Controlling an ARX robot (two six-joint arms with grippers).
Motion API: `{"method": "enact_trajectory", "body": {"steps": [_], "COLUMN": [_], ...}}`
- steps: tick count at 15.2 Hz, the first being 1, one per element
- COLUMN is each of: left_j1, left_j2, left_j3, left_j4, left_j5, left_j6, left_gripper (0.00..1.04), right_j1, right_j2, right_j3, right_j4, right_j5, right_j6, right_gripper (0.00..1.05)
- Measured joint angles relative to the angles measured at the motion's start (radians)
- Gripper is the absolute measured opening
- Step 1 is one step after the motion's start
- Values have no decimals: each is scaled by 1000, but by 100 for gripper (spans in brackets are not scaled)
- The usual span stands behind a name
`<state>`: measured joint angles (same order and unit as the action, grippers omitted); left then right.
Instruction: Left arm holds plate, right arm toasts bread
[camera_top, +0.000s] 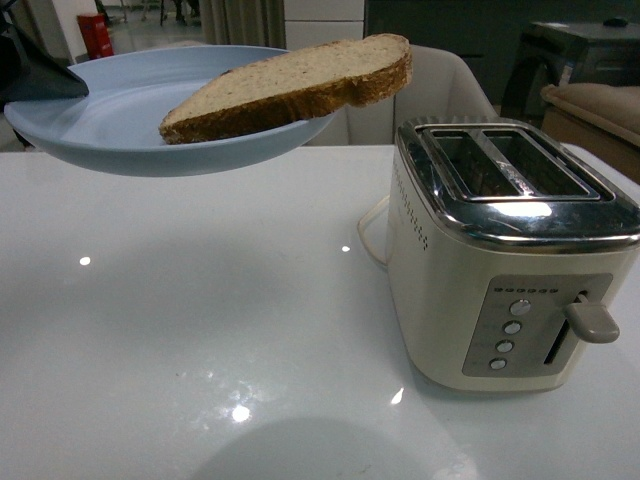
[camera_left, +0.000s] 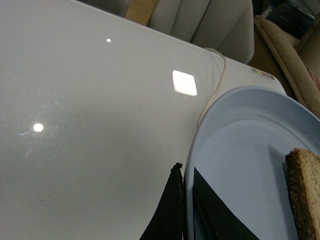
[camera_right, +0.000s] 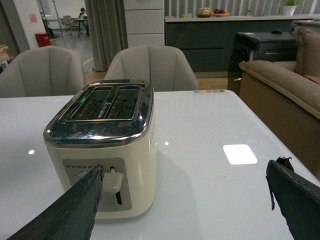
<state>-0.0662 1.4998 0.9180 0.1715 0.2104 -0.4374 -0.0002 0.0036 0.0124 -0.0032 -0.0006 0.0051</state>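
Observation:
The pale blue plate (camera_top: 120, 125) hangs in the air above the white table's far left, held level. My left gripper (camera_top: 40, 75) is shut on its left rim; in the left wrist view its black jaws (camera_left: 184, 172) pinch the plate (camera_left: 240, 150) edge. The bread (camera_top: 300, 85) slice lies across the plate, its rounded end jutting past the right rim toward the toaster; the left wrist view shows only a bread (camera_left: 305, 190) corner. My right gripper (camera_right: 186, 167) is open, low over the table in front of the toaster's (camera_right: 102, 145) lever side, and empty. It is out of the front view.
The cream two-slot toaster (camera_top: 505, 250) stands on the right of the white table (camera_top: 200, 330), its lever (camera_top: 592, 322) up and its slots empty. Its cord (camera_top: 368, 235) trails behind. Beige chairs (camera_right: 150, 67) and a sofa (camera_right: 280, 85) stand beyond the table.

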Motion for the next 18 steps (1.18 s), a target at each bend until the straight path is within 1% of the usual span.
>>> {"method": "enact_trajectory", "body": {"steps": [3, 4, 5, 6, 8, 10, 11, 12, 15, 16, 18], "left_j1": [0, 0, 0, 0, 0, 0, 0, 1, 3, 3, 3], "left_j2": [0, 0, 0, 0, 0, 0, 0, 3, 3, 3, 3], "left_j3": [0, 0, 0, 0, 0, 0, 0, 0, 0, 0, 0], "left_j4": [0, 0, 0, 0, 0, 0, 0, 0, 0, 0, 0], "left_j5": [0, 0, 0, 0, 0, 0, 3, 0, 0, 0, 1], "left_j6": [0, 0, 0, 0, 0, 0, 0, 0, 0, 0, 0], "left_gripper": [3, 3, 3, 3, 3, 3, 3, 3, 3, 3, 3], "right_j1": [0, 7, 23, 35, 66, 56, 29, 12, 14, 26, 81], "right_j2": [0, 4, 13, 21, 85, 116, 134, 168, 401, 505, 691], "right_j3": [0, 2, 13, 19, 38, 47, 58, 91, 196, 251, 383], "right_j4": [0, -18, -57, -76, -103, -95, -67, -11, 196, 274, 348], "right_j5": [0, 24, 73, 98, 208, 248, 277, 271, 246, 243, 233], "right_j6": [0, -5, -13, -16, -33, -48, -61, -78, -112, -112, -111], "right_gripper": [98, 98, 98, 98, 98, 98, 98, 98, 98, 98, 98]}}
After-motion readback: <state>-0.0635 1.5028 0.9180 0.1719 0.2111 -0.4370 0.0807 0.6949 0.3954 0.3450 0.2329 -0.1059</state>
